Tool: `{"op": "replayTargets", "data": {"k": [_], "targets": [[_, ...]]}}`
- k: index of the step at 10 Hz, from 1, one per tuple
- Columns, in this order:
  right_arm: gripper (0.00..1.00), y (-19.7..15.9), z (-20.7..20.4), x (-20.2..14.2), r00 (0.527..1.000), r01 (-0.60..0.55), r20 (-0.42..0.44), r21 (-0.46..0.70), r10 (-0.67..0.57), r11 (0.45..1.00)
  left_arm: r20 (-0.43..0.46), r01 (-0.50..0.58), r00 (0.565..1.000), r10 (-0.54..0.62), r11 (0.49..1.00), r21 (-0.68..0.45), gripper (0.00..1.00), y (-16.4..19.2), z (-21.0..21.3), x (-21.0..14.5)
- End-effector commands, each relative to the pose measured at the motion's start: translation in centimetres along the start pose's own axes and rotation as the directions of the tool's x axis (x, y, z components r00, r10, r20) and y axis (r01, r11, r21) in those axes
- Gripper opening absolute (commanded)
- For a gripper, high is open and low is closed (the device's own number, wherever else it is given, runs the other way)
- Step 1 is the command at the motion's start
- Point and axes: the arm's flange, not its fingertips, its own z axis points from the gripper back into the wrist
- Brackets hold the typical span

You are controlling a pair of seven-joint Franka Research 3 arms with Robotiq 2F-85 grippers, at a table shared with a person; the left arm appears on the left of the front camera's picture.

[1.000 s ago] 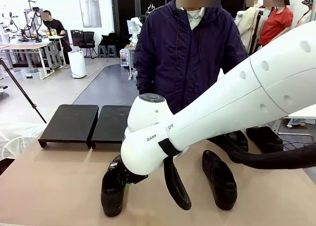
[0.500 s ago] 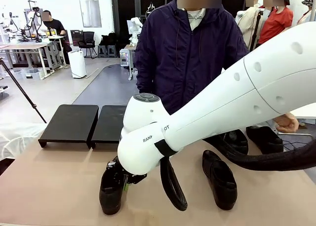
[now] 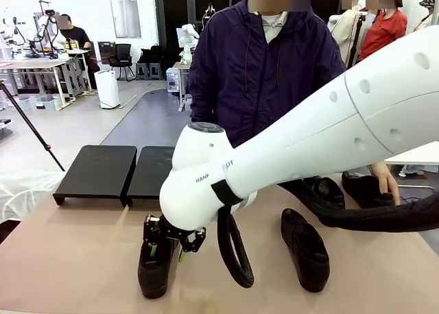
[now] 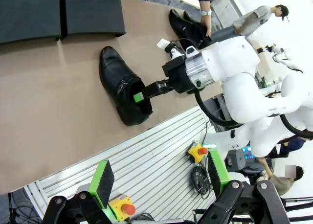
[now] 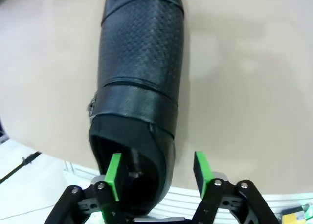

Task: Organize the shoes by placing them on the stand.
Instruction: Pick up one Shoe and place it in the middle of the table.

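stand [image 3: 113,171] bare, all four shoes [image 3: 305,249] on the surface [image 3: 82,259] off it; right claw [image 3: 167,244], jaws apart, straddles the heel rim of the near shoe [image 3: 154,280] without gripping; left claw [image 4: 159,177] spread wide, empty; nothing placed yet.

Lab hall: equipment-laden workbenches [image 3: 34,64], tripod [image 3: 27,125], office chair [image 3: 123,57].

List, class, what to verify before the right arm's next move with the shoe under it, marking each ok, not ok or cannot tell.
1. Right gripper jaws open: ok.
2. Its pads straddle the black slip-on shoe's heel wall, one inside: ok.
3. Shoe upright on the table: ok.
4. Both stand platforms free of shoes: ok.
5. Person's hand away, at the far shoes: ok.
6. Left gripper open, holding nothing: ok.
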Motion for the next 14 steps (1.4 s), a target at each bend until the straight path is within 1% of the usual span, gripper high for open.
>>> {"op": "replayTargets", "data": {"k": [1, 3, 4, 5, 7, 8, 9, 10, 11, 12, 13, 14], "targets": [[1.0, -0.6, 2.8, 0.3, 0.998, -0.037, -0.046, 0.02, 0.038, 0.999, 0.006, 0.014, 1.0, -0.014, 1.0, -0.02, 1.0, -0.1, -0.3, -0.2], [1.0, -1.7, 6.5, -0.2, 0.994, -0.068, -0.086, 0.032, 0.07, 0.997, 0.006, 0.014, 1.0, -0.014, 1.0, -0.02, 1.0, -0.1, -0.3, -0.2], [1.0, -2.9, 8.8, -0.9, 0.992, -0.073, -0.095, 0.053, 0.078, 0.996, 0.006, 0.014, 1.0, -0.014, 1.0, -0.02, 1.0, -0.1, -0.3, -0.2], [1.0, -4.6, 11.5, -2.5, 0.983, -0.096, -0.148, 0.094, 0.109, 0.991, 0.006, 0.014, 1.0, -0.014, 1.0, -0.02, 1.0, -0.1, -0.3, -0.2], [1.0, -8.8, 15.5, -6.4, 0.971, -0.097, -0.201, 0.16, 0.129, 0.982, 0.006, 0.014, 1.0, -0.014, 1.0, -0.02, 1.0, -0.1, -0.3, -0.2], [1.0, -10.3, 16.8, -8.1, 0.973, -0.098, -0.183, 0.206, 0.137, 0.974, 0.006, 0.014, 1.0, -0.014, 1.0, -0.02, 1.0, -0.1, -0.3, -0.2], [1.0, -11.5, 17.2, -9.2, 0.981, -0.097, -0.146, 0.198, 0.127, 0.975, 0.006, 0.014, 1.0, -0.014, 1.0, -0.02, 1.0, -0.1, -0.3, -0.2], [1.0, -12.6, 17.7, -9.3, 0.99, -0.061, -0.114, 0.203, 0.086, 0.977, 0.006, 0.014, 1.0, -0.014, 1.0, -0.02, 1.0, -0.1, -0.3, -0.2], [1.0, -14.2, 18.2, -9.5, 0.989, -0.04, -0.13, 0.203, 0.067, 0.978, 0.006, 0.014, 1.0, -0.014, 1.0, -0.02, 1.0, -0.1, -0.3, -0.2], [1.0, -16.8, 19.4, -10.4, 0.98, -0.009, -0.192, 0.24, 0.057, 0.971, 0.006, 0.014, 1.0, -0.014, 1.0, -0.02, 1.0, -0.1, -0.3, -0.2], [1.0, -19.4, 20.9, -11.6, 0.978, 0.042, -0.208, 0.229, 0.007, 0.973, 0.006, 0.014, 1.0, -0.014, 1.0, -0.02, 1.0, -0.1, -0.3, -0.2], [1.0, -22.6, 23.2, -12.5, 0.97, 0.065, -0.242, 0.238, -0.006, 0.969, 0.006, 0.014, 1.0, -0.014, 1.0, -0.02, 1.0, -0.1, -0.3, -0.2]]}}
